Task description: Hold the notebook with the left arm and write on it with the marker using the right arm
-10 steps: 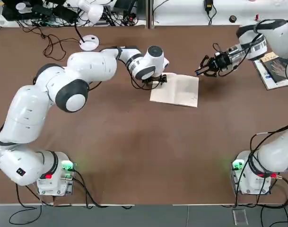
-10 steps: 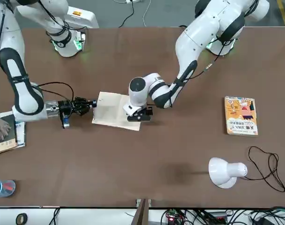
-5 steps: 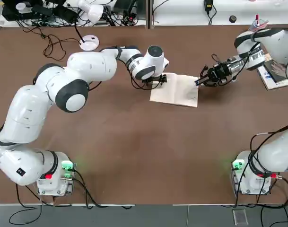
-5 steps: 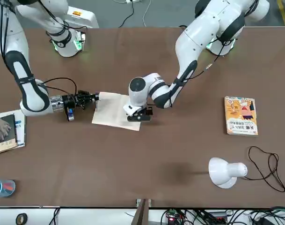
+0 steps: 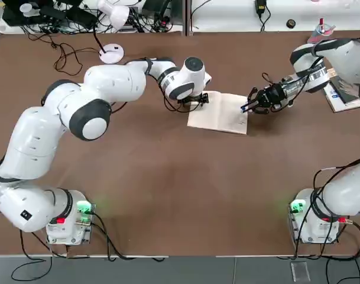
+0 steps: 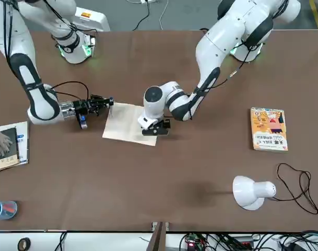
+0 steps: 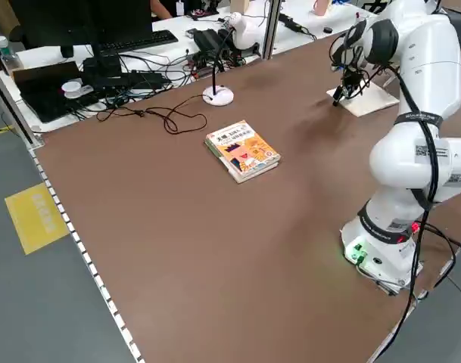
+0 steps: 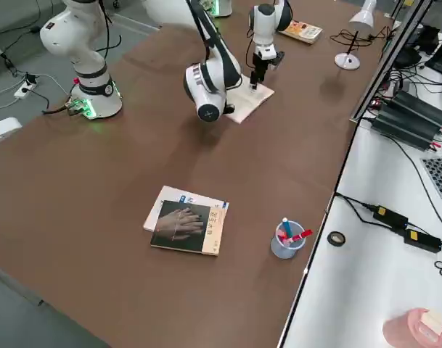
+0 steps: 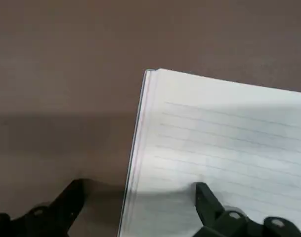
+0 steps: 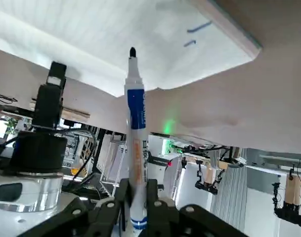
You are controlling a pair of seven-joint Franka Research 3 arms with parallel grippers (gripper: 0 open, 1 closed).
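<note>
The cream notebook (image 5: 219, 112) lies open and flat in the table's middle. My left gripper (image 5: 195, 103) stands over its left edge, open. In the left wrist view one fingertip (image 9: 205, 197) rests on the lined page (image 9: 229, 133) and the other stands on the bare table beside it. My right gripper (image 5: 256, 102) hovers at the notebook's right edge, shut on the marker (image 10: 135, 143). The marker's dark tip (image 10: 132, 52) points at the page just inside that corner, close to two short blue strokes (image 10: 196, 30). Whether the tip touches the paper I cannot tell.
A dark-covered book picturing a hand (image 8: 188, 225) lies at the robot's right, near a clear cup of pens (image 8: 287, 239). An orange-yellow book (image 6: 269, 128) and a white desk lamp (image 6: 251, 191) with its cable sit on the robot's left side.
My right gripper has carried the marker downward in the top view, along the notebook's right edge. The left arm and the notebook have stayed still.
</note>
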